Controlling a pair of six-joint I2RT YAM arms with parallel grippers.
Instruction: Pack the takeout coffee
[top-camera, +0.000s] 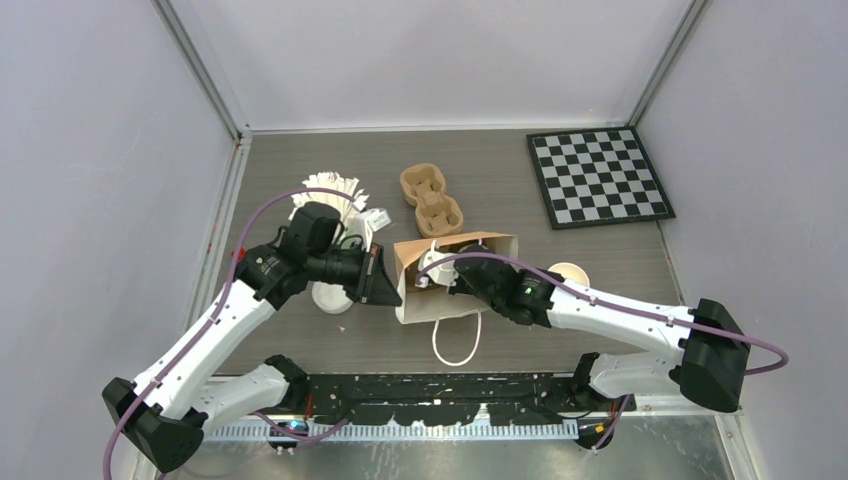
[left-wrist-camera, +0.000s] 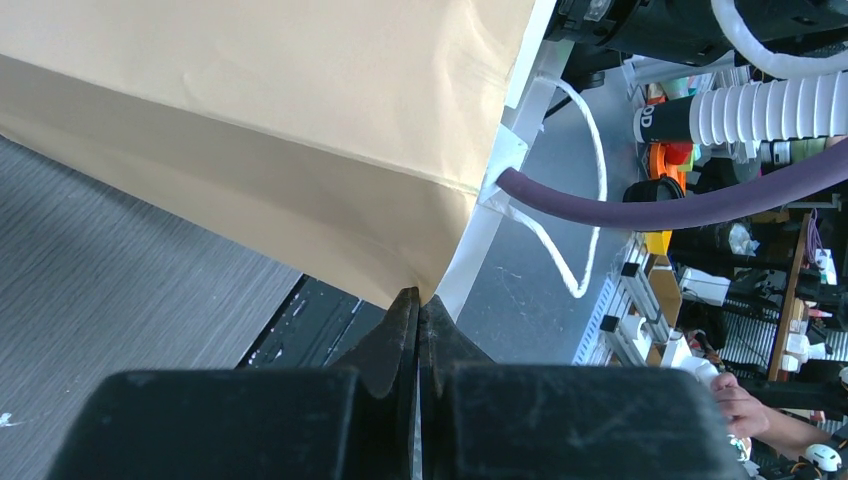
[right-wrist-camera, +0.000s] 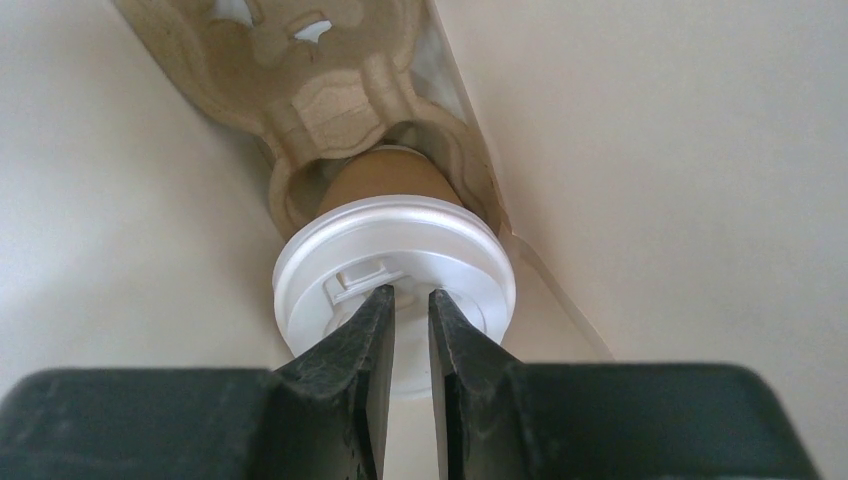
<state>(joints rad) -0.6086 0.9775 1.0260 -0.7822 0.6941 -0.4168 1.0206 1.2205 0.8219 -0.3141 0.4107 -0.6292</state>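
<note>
The takeout coffee is a brown paper cup (right-wrist-camera: 388, 176) with a white lid (right-wrist-camera: 420, 232). It sits in a pulp carrier (right-wrist-camera: 300, 70) inside the kraft paper bag (top-camera: 432, 303). My right gripper (right-wrist-camera: 411, 296) reaches into the bag mouth (top-camera: 455, 279). Its jaws stand a narrow gap apart with nothing between them, and the tips are at the lid's top. My left gripper (left-wrist-camera: 418, 297) is shut on the bag's edge (left-wrist-camera: 300, 120) at the bag's left side (top-camera: 386, 285). In the top view the cup is mostly hidden in the bag.
A second pulp carrier (top-camera: 432, 198) lies behind the bag. A chessboard (top-camera: 598, 178) is at the back right. A lidless cup (top-camera: 570, 272) stands right of the bag. White lids (top-camera: 332, 296) and white paper items (top-camera: 335, 188) are on the left. The bag's white handle (top-camera: 456, 342) hangs toward the near edge.
</note>
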